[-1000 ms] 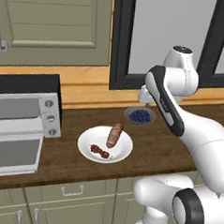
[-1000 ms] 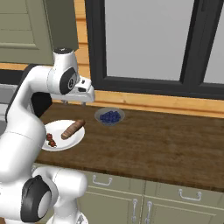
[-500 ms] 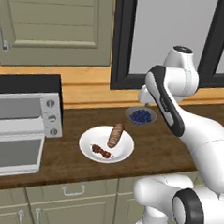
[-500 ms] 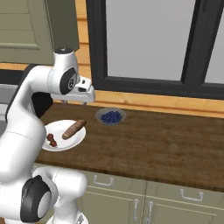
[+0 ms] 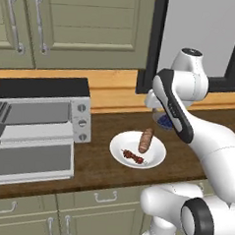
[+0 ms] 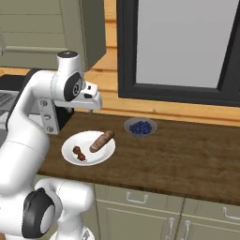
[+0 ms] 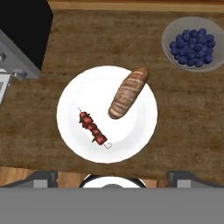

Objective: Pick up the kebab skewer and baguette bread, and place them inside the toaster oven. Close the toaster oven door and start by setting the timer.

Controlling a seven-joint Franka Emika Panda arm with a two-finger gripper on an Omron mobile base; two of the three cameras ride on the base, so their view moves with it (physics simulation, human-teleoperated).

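Beside the plate (image 7: 74, 131) (baguette bread (image 7: 127, 92) on it) sits a blueberry bowl (image 7: 168, 48).

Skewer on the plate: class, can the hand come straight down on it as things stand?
Probably yes. The hand hangs open above the plate, and nothing covers the skewer. The bread lies apart from it on the same plate, so the way down looks free.

In the left base view the arm covers most of the blueberry bowl (image 5: 163, 123) at centre right. The toaster oven (image 7: 17, 39) is cut off at the hand view's upper left.
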